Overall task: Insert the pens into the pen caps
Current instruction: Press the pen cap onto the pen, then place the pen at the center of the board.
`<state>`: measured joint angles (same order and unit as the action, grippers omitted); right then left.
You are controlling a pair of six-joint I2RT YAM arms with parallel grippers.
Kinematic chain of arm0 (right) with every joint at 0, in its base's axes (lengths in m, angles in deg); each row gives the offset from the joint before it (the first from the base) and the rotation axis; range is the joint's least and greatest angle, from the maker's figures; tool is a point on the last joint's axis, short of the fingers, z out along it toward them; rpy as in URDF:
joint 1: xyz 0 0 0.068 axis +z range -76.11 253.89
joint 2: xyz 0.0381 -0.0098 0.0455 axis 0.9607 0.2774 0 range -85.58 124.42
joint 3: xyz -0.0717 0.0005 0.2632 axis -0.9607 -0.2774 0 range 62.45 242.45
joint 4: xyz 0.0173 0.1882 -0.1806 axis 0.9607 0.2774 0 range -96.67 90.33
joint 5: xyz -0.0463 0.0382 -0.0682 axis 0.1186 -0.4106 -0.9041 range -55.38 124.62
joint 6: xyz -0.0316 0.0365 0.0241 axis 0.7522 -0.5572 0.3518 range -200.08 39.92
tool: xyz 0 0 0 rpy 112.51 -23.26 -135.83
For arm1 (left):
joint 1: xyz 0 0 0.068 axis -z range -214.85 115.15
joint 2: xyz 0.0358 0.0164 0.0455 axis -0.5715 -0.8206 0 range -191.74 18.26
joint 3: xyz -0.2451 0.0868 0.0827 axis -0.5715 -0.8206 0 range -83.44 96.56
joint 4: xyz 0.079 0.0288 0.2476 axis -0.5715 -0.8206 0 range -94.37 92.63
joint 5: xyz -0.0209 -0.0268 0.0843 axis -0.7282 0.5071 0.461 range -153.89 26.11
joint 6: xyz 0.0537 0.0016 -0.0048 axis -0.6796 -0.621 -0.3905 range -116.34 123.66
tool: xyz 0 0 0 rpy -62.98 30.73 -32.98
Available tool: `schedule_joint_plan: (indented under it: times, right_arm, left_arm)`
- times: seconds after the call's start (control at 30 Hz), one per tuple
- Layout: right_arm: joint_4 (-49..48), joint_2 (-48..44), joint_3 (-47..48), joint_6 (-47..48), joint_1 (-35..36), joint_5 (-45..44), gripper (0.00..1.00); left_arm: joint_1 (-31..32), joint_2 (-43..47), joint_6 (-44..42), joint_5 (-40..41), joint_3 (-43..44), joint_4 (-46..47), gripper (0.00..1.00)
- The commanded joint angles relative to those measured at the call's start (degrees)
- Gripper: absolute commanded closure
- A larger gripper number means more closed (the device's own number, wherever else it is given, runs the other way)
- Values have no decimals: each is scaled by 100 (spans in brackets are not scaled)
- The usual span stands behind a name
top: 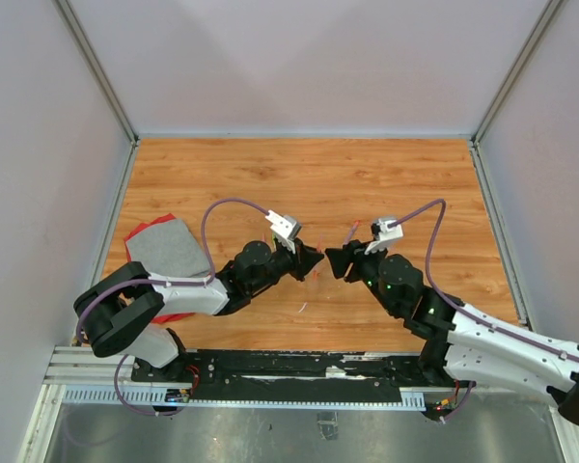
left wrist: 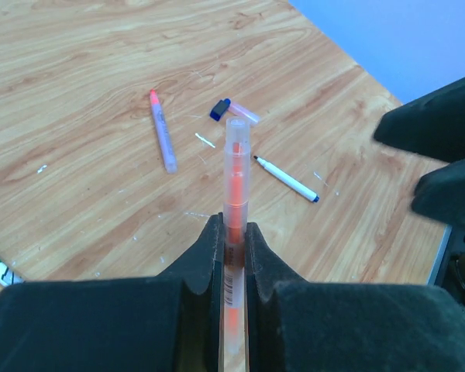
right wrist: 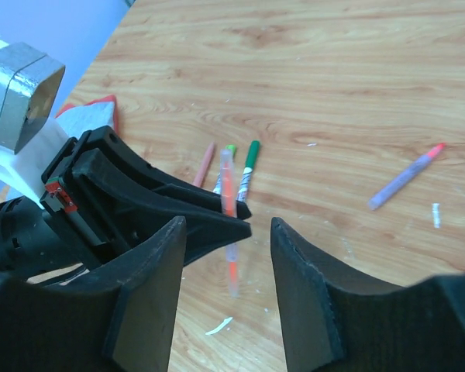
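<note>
Wood table (left wrist: 77, 62), orange pen (left wrist: 235, 194) (capped) in left hand (left wrist: 232, 232)

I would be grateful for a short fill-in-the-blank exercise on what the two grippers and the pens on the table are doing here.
1. The left gripper is shut on the ___ pen.
2. The right gripper holds nothing; its jaws stand ___.
3. On the table, beyond the held pen, lies a loose dark ___ cap.

Missing words: orange; open; blue.
</note>
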<state>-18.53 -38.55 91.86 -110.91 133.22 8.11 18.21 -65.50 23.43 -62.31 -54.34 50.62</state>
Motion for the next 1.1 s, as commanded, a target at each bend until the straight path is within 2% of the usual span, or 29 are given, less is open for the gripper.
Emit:
schedule_joint_plan:
  times: [0.0, 0.13, 0.33, 0.57, 0.67, 0.83, 0.9, 1.07]
  right_arm:
    - [926, -553, -77, 337, 90, -606, 51]
    - [1664, -925, -38, 177, 74, -585, 48]
    - [2335, -1215, 103, 60, 28, -364, 43]
    - [3473, -1633, 348, -242, -452, -290, 39]
    - [3649, -1866, 331, -257, -551, -157, 38]
    - [4018, -2290, 280, -309, -554, -98, 37]
    - [4034, -2469, 187, -321, -554, 5, 37]
    - [4088, -2789, -35, -396, -554, 283, 37]
  left_arm:
    - [-30, 125, 51, 243, 208, 74, 99]
    - [-41, 113, 280, 394, 456, -398, 99]
    - [-50, -163, 751, 888, 1250, -1671, 99]
    - [-66, -1153, 1886, 2022, 3053, -4690, 99]
    - [-138, -1672, 2264, 2133, 3667, -5596, 100]
    - [-401, -2409, 2727, 1941, 4417, -6579, 99]
    - [-488, -2555, 2784, 1843, 4509, -6697, 99]
    - [-563, -2883, 2790, 2189, 4952, -7318, 99]
